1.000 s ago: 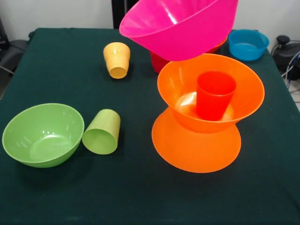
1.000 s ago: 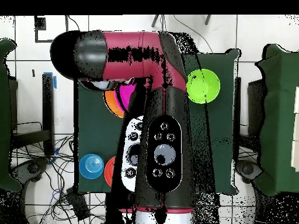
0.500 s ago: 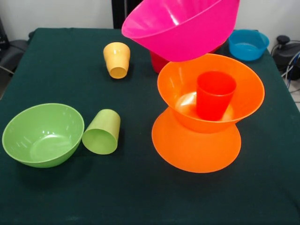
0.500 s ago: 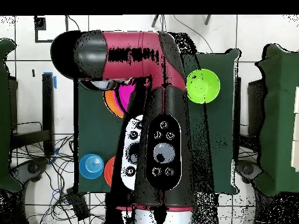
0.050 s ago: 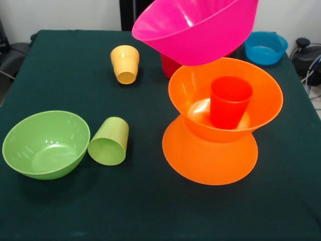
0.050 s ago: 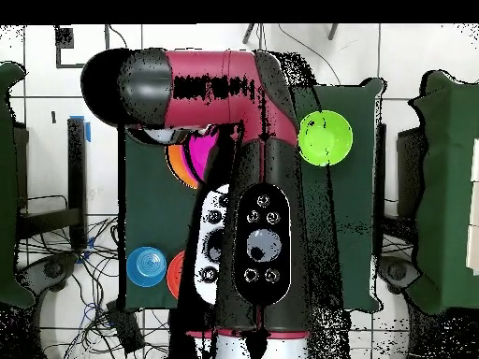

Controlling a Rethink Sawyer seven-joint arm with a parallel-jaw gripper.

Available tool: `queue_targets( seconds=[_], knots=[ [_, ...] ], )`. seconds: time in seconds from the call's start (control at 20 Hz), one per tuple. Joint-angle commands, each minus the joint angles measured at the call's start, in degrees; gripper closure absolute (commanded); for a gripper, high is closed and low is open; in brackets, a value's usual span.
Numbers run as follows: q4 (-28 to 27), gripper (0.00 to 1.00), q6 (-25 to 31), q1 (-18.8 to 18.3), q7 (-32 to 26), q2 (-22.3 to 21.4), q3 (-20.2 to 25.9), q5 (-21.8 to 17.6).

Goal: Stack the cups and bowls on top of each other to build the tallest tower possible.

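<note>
Shifted slightly rightward, the pink bowl (image 5: 198, 30) is held tilted above the red-orange cup (image 5: 229, 102) inside the stacked orange bowls (image 5: 210, 150). Jaws are closed on the pink bowl.

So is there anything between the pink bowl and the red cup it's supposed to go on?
Nothing visible. The pink bowl is up in the air, tilted, above and behind the red-orange cup, whose open rim is bare inside the upper orange bowl.

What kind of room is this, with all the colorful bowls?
Probably a robot lab. A big red and black robot arm reaches over a table covered in dark green cloth, cables trail across the tiled floor, and plastic bowls like the pink bowl are set out for stacking.
</note>
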Motion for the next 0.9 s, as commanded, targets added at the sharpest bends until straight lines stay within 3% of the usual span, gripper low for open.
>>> queue_targets(
  seconds=[0.05, 0.9],
  knots=[
    [1.9, 1.00, -2.4, 1.4, 5.4, 1.6, 2.2, 0.0],
    [0.6, 1.00, -3.2, 2.1, 5.6, 3.2, 1.6, -0.3]
  ],
)
